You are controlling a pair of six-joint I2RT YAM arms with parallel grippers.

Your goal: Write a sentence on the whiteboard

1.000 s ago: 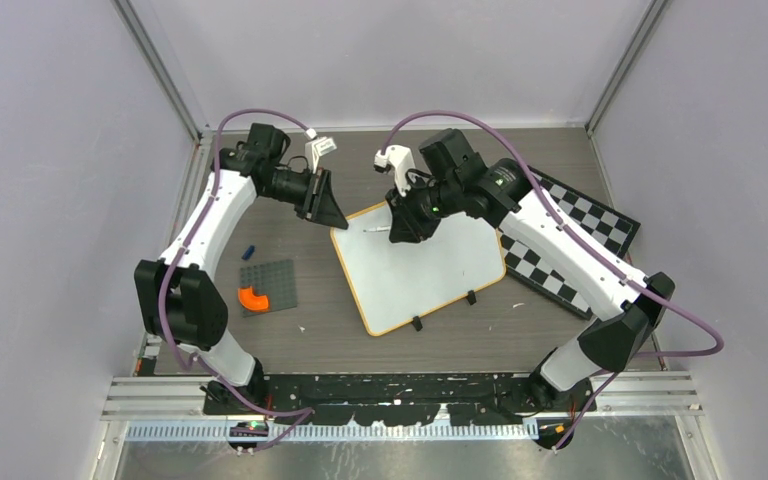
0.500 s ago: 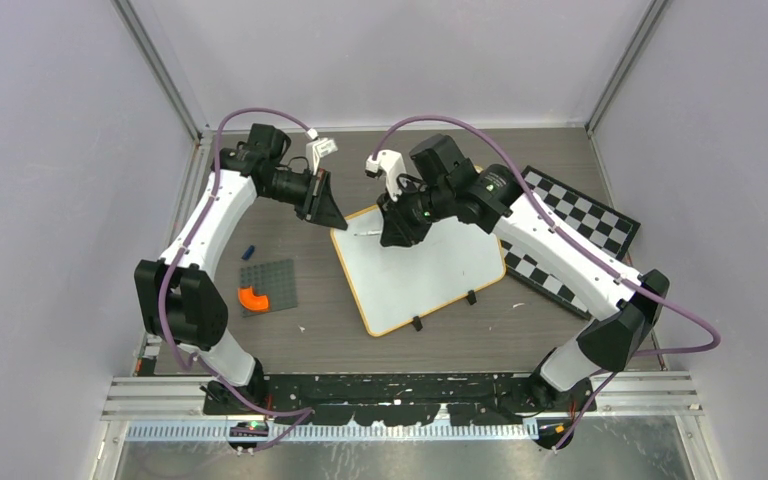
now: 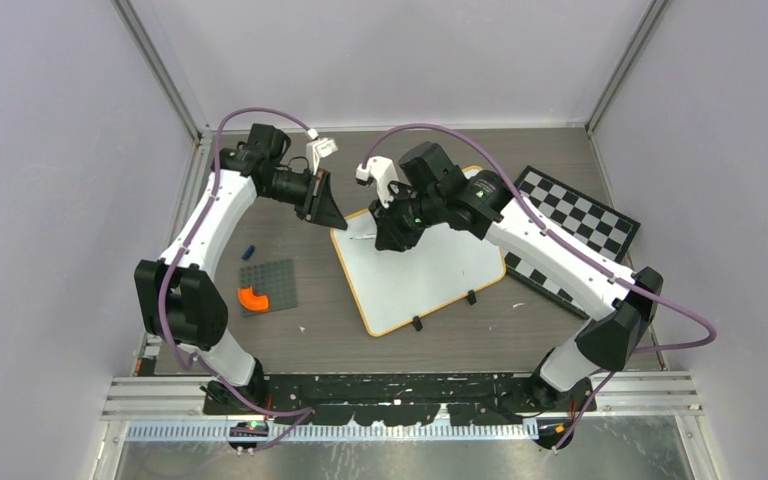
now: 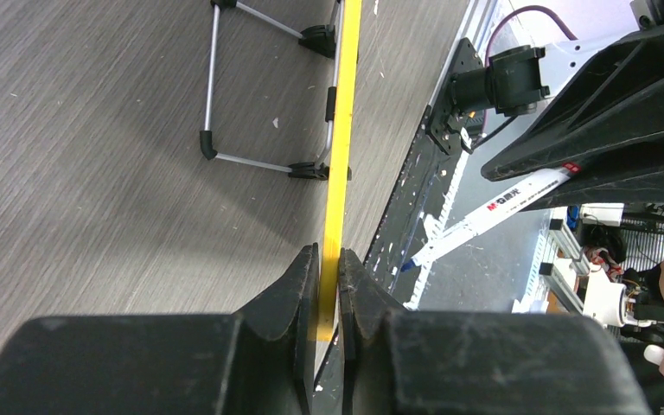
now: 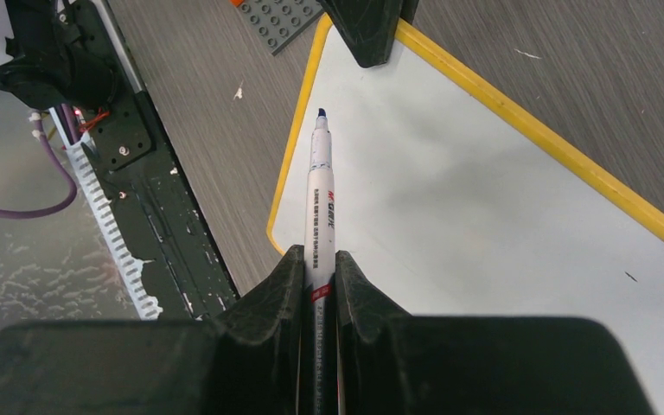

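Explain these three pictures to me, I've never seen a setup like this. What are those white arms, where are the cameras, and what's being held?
These are two robot arms bolted at the near edge of a table. The wide picture looks down from above and behind them; the other two come from a camera on each wrist, looking along that arm's own fingers. On the table are the whiteboard, a checkered board to its right, and a grey studded plate bearing an orange piece to its left. The left fingers are closed on the whiteboard's yellow frame at a corner, seemingly to steady it. The right fingers grip a marker, uncapped, its tip pointing over the board near that corner. I see no writing on the board.
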